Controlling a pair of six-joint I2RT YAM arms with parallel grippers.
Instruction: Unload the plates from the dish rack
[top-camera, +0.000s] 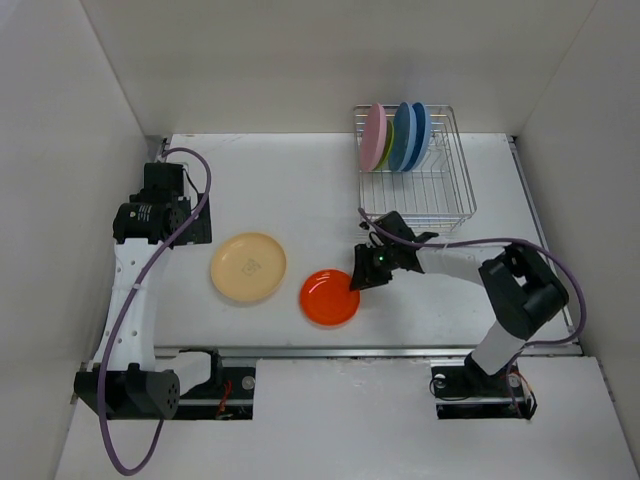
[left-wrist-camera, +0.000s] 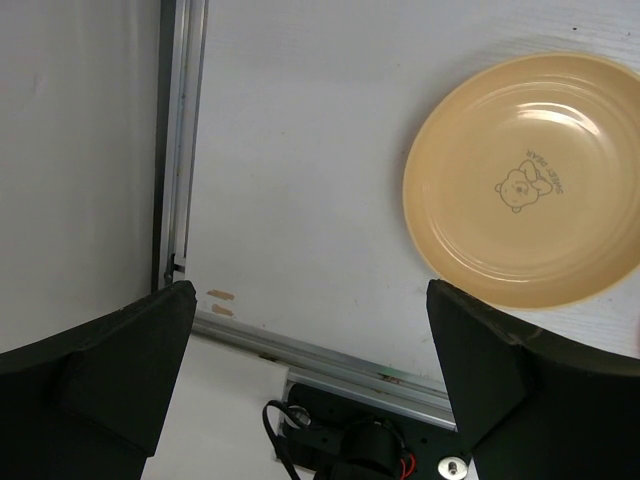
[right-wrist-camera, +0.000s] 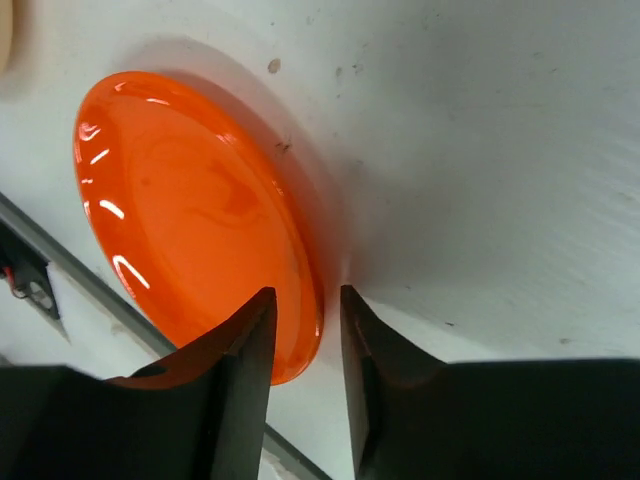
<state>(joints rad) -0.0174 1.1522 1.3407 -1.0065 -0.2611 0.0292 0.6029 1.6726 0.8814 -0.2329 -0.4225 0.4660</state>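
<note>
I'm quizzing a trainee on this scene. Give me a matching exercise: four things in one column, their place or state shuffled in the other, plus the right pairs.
1. pale yellow plate
2. orange plate
3. pink plate
4. left gripper

A. upright in the dish rack
B. jaws wide open, empty
C. flat on the table, rim between the jaws of the right gripper
D. flat on the table, bear print showing

Pairs: 1-D, 2-C, 3-A, 4-B
</note>
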